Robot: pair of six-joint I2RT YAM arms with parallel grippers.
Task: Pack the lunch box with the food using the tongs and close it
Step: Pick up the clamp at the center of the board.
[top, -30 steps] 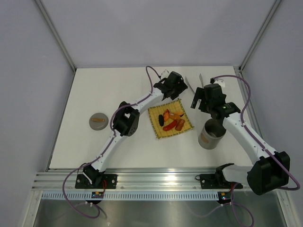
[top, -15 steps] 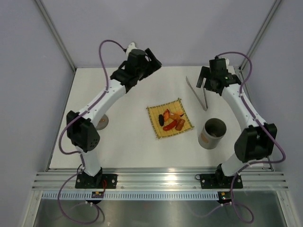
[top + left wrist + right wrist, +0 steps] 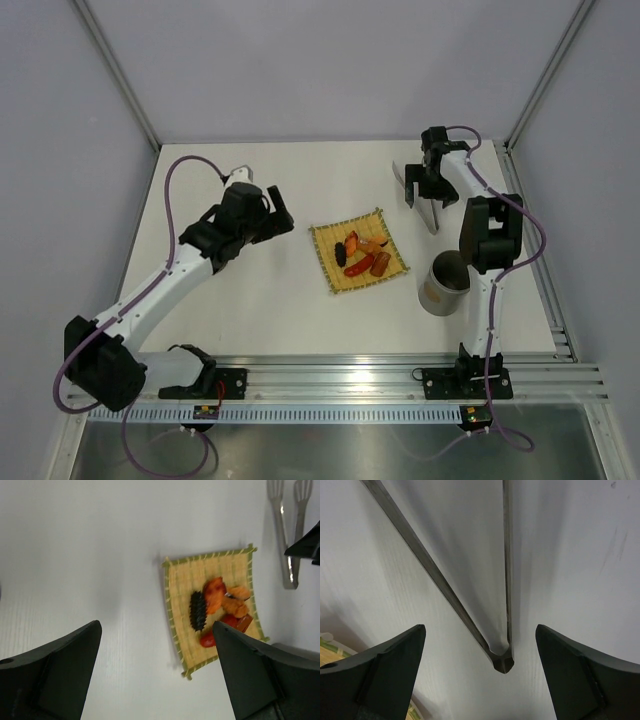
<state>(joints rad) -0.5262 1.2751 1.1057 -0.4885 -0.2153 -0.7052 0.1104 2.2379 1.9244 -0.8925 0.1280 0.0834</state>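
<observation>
On the yellow mat [image 3: 335, 272] in the middle of the table [image 3: 280, 310], we find the food [image 3: 362, 256] in one small heap, orange and red pieces with a dark one beside them, and none of it has gone anywhere yet. The lunch box [image 3: 447, 284] stands upright just to the right of the mat, open at the top, and from above we see nothing inside it. So we judge the packing not begun. The tongs [image 3: 424, 205] lie flat on the table beyond the lunch box, their two thin arms spread in a narrow V with the joined end towards the can. The right gripper [image 3: 480, 630] hangs directly over that joined end with its fingers [image 3: 380, 680] wide apart, one on each side of the metal and clamped on nothing. We take this as the reach for the tongs, with the pickup itself not yet made. The left gripper [image 3: 278, 212] hovers over bare table to the left of the mat, jaws also spread and empty, well apart from the food. What is left, as we see it, is nearly everything: closing on the tongs and lifting them, carrying each piece across into the lunch box, and then shutting it.
</observation>
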